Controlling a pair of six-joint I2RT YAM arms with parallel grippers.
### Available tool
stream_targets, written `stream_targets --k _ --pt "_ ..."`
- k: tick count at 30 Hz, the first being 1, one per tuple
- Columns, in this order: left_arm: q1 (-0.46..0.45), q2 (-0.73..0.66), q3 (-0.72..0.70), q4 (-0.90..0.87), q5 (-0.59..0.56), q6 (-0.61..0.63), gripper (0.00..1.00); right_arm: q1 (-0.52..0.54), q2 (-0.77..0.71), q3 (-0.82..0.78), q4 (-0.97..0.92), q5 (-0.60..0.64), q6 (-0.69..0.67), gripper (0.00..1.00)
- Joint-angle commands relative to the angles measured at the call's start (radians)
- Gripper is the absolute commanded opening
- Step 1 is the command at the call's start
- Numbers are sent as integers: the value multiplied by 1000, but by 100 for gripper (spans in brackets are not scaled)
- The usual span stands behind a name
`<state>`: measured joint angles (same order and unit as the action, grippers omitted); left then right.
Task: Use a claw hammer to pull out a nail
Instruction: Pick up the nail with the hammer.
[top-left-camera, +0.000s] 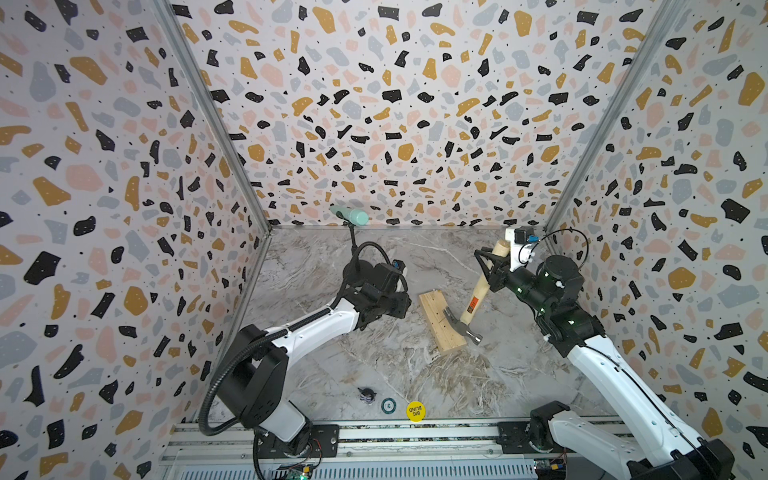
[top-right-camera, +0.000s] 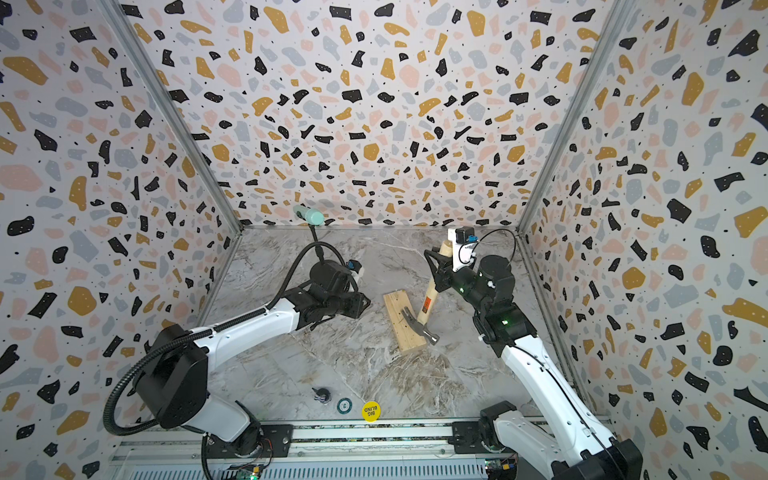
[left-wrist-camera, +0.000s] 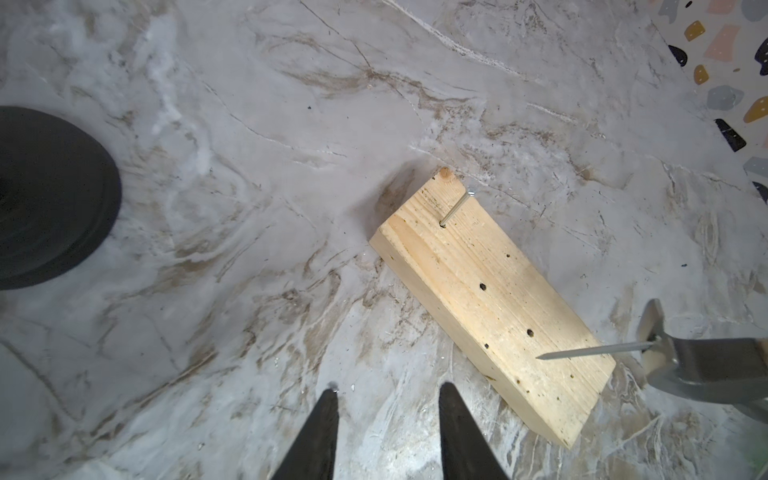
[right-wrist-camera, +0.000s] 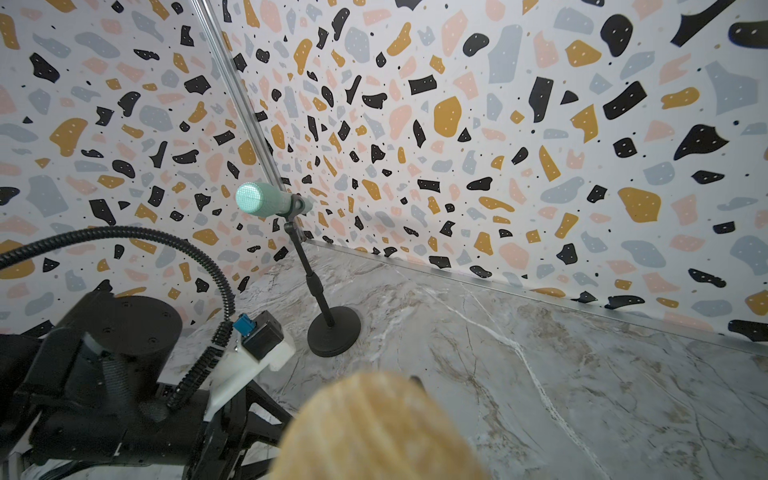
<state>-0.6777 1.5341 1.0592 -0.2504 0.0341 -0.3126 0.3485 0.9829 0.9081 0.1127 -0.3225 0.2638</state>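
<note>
Hammer (right-wrist-camera: 382, 428) handle's clenched in the right jaws; left jaws released, empty. Nail (left-wrist-camera: 592, 350) looks clear of the block (left-wrist-camera: 498, 316), hooked in the claw, so next: lift away gently.

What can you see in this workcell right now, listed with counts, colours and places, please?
claw hammer: one, pale wooden handle, steel head; head over the block
wood block: one, pale; lying mid-table
nail in the claw: one, grey; out of the wood
nail in the block: one, grey; stuck in the end away from the hammer head
microphone: one, mint on a black stand; back of the table
yellow chip: one; front edge
green chip: one; beside the yellow chip
small dark object: one; beside the green chip
table: one, grey marble
left gripper: black; open, empty
right gripper: black; shut on the hammer handle
</note>
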Motion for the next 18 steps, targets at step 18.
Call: stream_targets --k 18 --pt "-94 -43 65 -199 -146 214 36 -54 22 95 106 -136 114 0"
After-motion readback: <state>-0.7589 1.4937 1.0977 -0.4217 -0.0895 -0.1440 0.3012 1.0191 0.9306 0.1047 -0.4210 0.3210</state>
